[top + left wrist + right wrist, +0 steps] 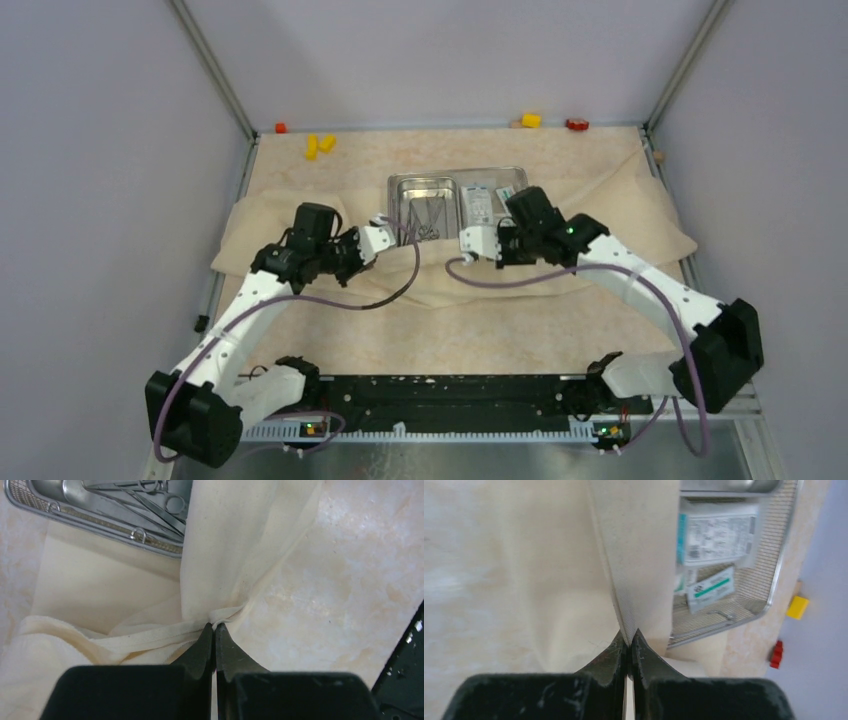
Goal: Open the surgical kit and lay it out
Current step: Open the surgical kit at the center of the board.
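Pinches the wrap [225, 555] on both sides. With the left jaws, closed to a hairline, holds a bunched hem right at the tips. With the right jaws, closed just as tight, holds a flat edge of the same cloth, which rises straight ahead of the tips.

Has the tray [100, 527] ahead and to the left of the left jaws, uncovered there, with scissors [165, 502] and other thin instruments lying inside. Ahead and to the right of the right jaws, has the tray's mesh end with the packets [716, 532], partly hidden behind the lifted cloth. Has bare worktop [350, 580] to the right of the left jaws.

Judges the wrap soft, light and limp. Expects it to sag and drag between the two pinches, and perhaps to slip out if tugged hard. Prefers a hold on the hem or a corner, where the cloth lies doubled.

Reckons the tray stiff, slick and the heaviest piece here, best taken by its rim. Reckons the instruments hard, thin and slippery, lying flat and crossed over one another, best taken at a ring handle. Reckons the packets flat and flimsy, best taken by a free edge.
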Controlling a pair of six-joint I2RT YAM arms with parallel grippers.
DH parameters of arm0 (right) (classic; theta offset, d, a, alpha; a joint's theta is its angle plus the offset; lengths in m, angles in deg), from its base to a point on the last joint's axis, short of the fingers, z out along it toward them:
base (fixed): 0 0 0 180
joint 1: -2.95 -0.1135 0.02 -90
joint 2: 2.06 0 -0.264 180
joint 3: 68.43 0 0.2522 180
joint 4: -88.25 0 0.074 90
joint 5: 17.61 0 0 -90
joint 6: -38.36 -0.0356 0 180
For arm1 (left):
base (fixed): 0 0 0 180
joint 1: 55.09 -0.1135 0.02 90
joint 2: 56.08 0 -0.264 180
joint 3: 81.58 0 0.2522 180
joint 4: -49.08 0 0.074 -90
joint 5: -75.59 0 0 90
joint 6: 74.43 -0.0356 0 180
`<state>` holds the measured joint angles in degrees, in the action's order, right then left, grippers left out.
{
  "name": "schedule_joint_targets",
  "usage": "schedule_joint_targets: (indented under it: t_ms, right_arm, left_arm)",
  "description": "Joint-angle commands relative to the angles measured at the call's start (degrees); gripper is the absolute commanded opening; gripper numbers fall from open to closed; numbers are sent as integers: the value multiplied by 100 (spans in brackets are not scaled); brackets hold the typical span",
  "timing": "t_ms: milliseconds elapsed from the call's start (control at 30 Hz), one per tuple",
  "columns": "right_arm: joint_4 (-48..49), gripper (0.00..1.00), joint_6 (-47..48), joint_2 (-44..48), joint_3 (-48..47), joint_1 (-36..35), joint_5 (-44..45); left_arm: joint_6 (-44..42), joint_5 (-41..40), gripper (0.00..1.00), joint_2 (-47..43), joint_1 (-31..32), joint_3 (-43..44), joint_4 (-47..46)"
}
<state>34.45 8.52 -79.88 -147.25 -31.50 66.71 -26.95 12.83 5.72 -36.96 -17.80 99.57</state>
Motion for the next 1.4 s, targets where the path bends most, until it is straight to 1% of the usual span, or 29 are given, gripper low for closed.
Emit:
schedule_joint_targets:
  t_ms: [0,67,133,200,267,400,467,533,567,600,633,667,700,733,800,833,900,933,967,1033,1100,1167,1233,1367]
  right_arm:
    - [-1036,0,-744,848,855,-706,303]
    - [-1362,0,-995,1138,1136,-1004,152]
    - [-1608,0,-1224,1338,1350,-1267,-86]
    - [-1817,0,-1414,1471,1474,-1525,-182]
    - [-1949,0,-1560,1567,1529,-1823,-224]
    - [-2180,3,-1612,1607,1491,-1996,-413]
    - [-2239,7,-1544,1583,1490,-1996,-503]
    - [-2227,12,-1465,1565,1508,-1996,-562]
    - [-2185,18,-1442,1539,1528,-1995,-585]
    - [-2137,23,-1423,1511,1531,-1999,-626]
    - [-2082,28,-1412,1451,1524,-1995,-666]
    - [-2038,36,-1403,1400,1504,-1995,-736]
    - [-2001,40,-1402,1337,1464,-1995,-826]
    - [-1964,43,-1394,1258,1429,-1999,-924]
    - [-1876,44,-1389,1108,1321,-1995,-1048]
    - [-1793,45,-1433,1057,1274,-1997,-1046]
    - [-1532,45,-1524,1036,1242,-2001,-982]
    - [-1347,45,-1612,1061,1241,-1991,-914]
    - [-1111,46,-1735,1085,1237,-1987,-823]
    - [-765,46,-1918,1145,1207,-1915,-669]
    - [-543,47,-2064,1173,1109,-1730,-610]
    - [-428,47,-2131,1169,1049,-1472,-678]
    - [-325,47,-2172,1172,1057,-1317,-768]
    - [-216,47,-2216,1063,1178,-1279,-777]
  left_arm:
    - [-307,-730,0,-596,45,-157,1433]
    - [-326,-864,0,-777,63,-156,1780]
    - [-360,-902,3,-873,72,-92,2216]
    - [-377,-954,9,-874,77,-23,2744]
    - [-341,-1099,12,-820,76,-13,3101]
    - [-289,-1337,27,-678,77,-128,3780]
    - [-257,-1600,37,-615,76,-217,3970]
    - [-41,-2057,42,-520,76,-178,3987]
    - [1,-2169,44,-481,77,-129,3911]
    - [44,-2199,47,-470,77,-44,3751]
    - [33,-2138,50,-449,69,108,3599]
    - [-9,-1980,55,-410,56,396,3519]
    - [-63,-1778,63,-374,21,560,3440]
    - [-111,-1546,71,-312,-63,911,3313]
    - [-13,-1228,93,-140,-235,1352,2839]
    - [156,-1143,98,-7,-327,1502,2473]
    - [723,-1304,99,405,-429,1662,1667]
    - [1048,-1567,99,670,-468,1731,1293]
    - [1419,-1997,99,1082,-532,1801,952]
    - [2046,-2257,99,1709,-876,1982,500]
    - [2469,-2135,99,2271,-1302,2187,360]
    - [2735,-2089,99,2726,-1510,2321,264]
    - [2884,-2023,99,3054,-1523,2362,199]
    - [3108,-1574,99,3487,-1516,2388,290]
